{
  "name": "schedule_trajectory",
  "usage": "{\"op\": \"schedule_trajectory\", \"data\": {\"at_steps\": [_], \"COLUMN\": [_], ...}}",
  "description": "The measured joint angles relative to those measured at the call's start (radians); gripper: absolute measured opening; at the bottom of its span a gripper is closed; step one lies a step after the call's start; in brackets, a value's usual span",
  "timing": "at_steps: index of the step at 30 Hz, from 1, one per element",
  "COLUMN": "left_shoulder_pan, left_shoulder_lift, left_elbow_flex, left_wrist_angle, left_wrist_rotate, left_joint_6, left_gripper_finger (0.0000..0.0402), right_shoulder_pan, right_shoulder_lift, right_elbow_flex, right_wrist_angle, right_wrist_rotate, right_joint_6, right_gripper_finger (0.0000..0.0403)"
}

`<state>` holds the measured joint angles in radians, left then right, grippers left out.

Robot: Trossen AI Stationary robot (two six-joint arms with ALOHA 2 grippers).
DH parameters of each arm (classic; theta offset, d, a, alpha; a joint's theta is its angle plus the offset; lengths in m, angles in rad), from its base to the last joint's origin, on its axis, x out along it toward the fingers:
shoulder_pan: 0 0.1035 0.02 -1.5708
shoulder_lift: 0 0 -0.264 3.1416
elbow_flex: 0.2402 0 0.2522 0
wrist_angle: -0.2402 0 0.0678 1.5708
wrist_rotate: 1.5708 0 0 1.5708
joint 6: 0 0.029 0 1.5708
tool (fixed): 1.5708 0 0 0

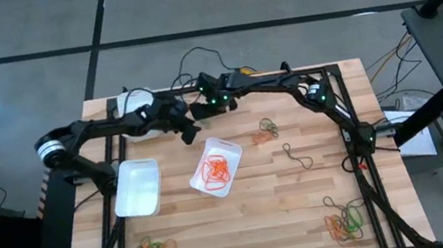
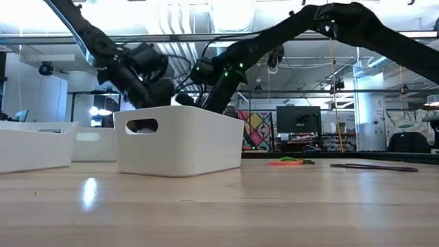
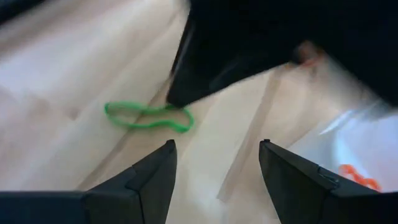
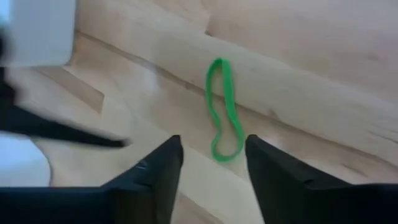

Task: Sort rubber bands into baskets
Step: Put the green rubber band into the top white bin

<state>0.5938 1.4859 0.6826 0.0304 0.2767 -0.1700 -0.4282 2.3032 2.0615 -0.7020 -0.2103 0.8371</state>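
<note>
Green rubber band (image 4: 222, 112) lying flat on the desk (image 1: 305, 208), just ahead of the right tool (image 4: 211, 155), fingers parted and empty. Left tool (image 3: 214, 165) also spread, holding nothing, facing the same band (image 3: 148, 116) from the other side. Best to let only one tool descend, straddle the loop, pinch low against the wood. Little room here: tools close together, orange-filled basket (image 1: 229, 147) beside them, two other baskets (image 1: 141, 164) (image 1: 131, 98) near. Retreat upward first.

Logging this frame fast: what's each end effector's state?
Left end effector: open, empty, near a green rubber band.
Right end effector: open, empty, over the same band.
</note>
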Motion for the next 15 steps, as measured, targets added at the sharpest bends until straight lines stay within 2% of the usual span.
{"op": "schedule_trajectory", "data": {"at_steps": [6, 11, 15], "left_shoulder_pan": [0.006, 0.008, 0.008], "left_shoulder_lift": [0.147, 0.234, 0.290], "left_elbow_flex": [0.069, 0.155, 0.202], "left_wrist_angle": [0.030, -0.003, -0.042], "left_wrist_rotate": [-0.011, -0.070, -0.089], "left_joint_6": [-0.060, -0.092, -0.106], "left_gripper_finger": [0.0212, 0.0212, 0.0212], "right_shoulder_pan": [-0.006, -0.004, 0.000], "right_shoulder_lift": [-0.088, -0.195, -0.316], "right_elbow_flex": [0.067, 0.093, 0.087], "right_wrist_angle": [-0.144, -0.277, -0.304], "right_wrist_rotate": [0.083, 0.179, 0.269], "right_joint_6": [-0.057, -0.089, -0.119], "right_gripper_finger": [0.0222, 0.0240, 0.0248]}}
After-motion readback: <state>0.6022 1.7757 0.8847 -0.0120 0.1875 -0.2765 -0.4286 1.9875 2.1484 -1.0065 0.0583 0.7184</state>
